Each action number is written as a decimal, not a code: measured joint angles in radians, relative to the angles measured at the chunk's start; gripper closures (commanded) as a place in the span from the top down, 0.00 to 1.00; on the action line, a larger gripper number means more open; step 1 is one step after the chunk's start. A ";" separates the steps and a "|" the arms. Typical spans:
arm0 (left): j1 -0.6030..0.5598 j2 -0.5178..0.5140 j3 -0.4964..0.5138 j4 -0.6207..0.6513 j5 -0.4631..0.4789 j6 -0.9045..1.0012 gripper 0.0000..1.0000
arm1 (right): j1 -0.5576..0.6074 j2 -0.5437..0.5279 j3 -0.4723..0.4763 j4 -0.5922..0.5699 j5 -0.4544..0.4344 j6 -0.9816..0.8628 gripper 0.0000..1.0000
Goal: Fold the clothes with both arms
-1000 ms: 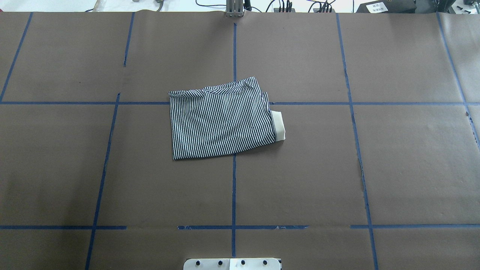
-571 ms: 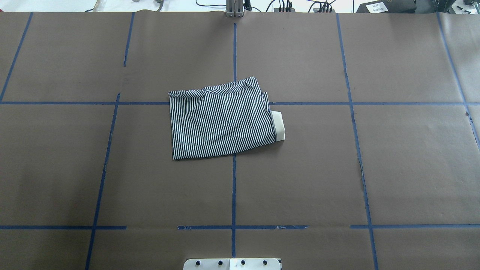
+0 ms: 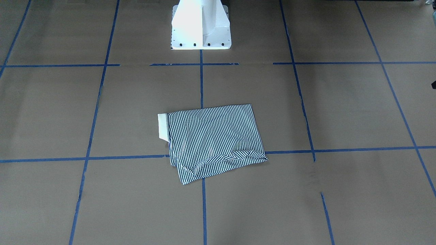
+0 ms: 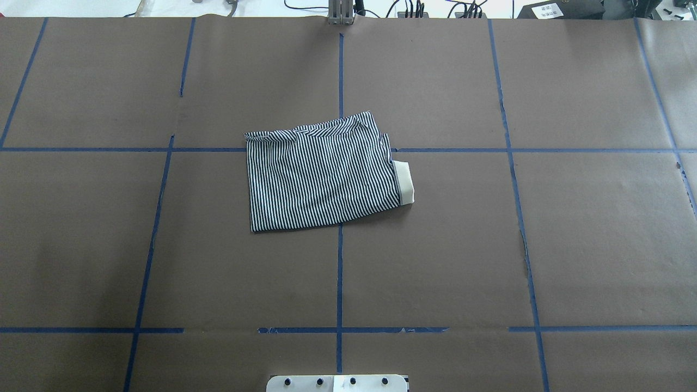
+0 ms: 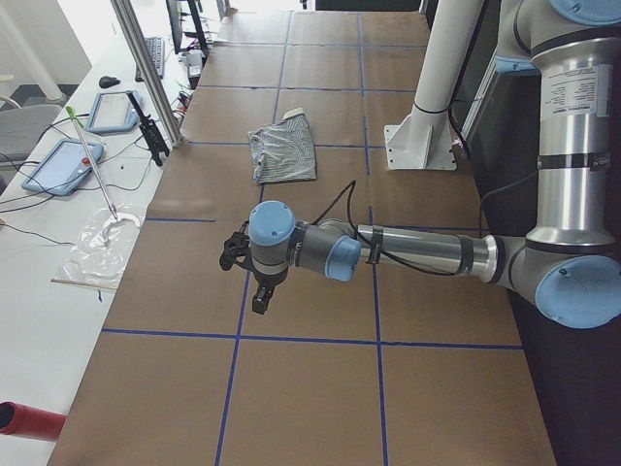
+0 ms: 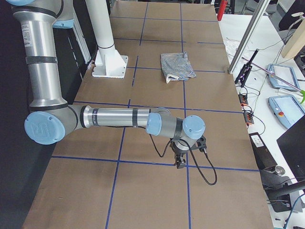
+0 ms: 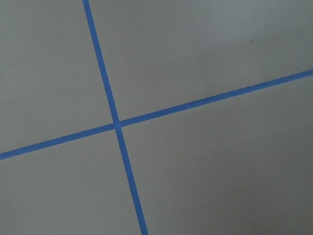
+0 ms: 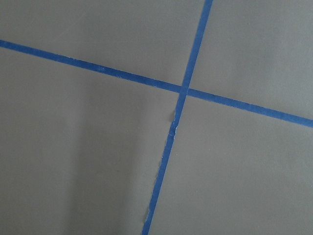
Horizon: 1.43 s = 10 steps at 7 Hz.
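The striped polo shirt [image 4: 321, 174] lies folded into a small rectangle at the table's middle, its cream collar [image 4: 404, 182] sticking out on the right. It also shows in the front view [image 3: 214, 139] and both side views [image 5: 283, 150] [image 6: 177, 66]. Neither arm appears in the overhead view; only slivers of my left arm show at the front view's right edge. My left gripper [image 5: 258, 294] hangs over bare paper far off the shirt's left, seen clearly only from the side. My right gripper [image 6: 180, 162] hangs likewise far to the right. I cannot tell whether either is open or shut. Both wrist views show only paper and tape.
Brown paper with a blue tape grid [image 4: 340, 283] covers the table. The white pedestal base [image 3: 201, 27] stands at the robot's edge. A side bench holds tablets [image 5: 63, 165] [image 6: 286, 102], cables and a metal post [image 5: 146, 68] beyond the far edge.
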 measured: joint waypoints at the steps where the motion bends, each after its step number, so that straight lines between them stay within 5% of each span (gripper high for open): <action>1: 0.000 -0.015 0.004 0.000 0.003 -0.002 1.00 | 0.000 -0.001 -0.003 0.013 0.001 0.001 1.00; 10: 0.001 -0.036 0.049 -0.006 0.007 0.001 1.00 | 0.000 0.004 -0.069 0.079 0.074 -0.004 1.00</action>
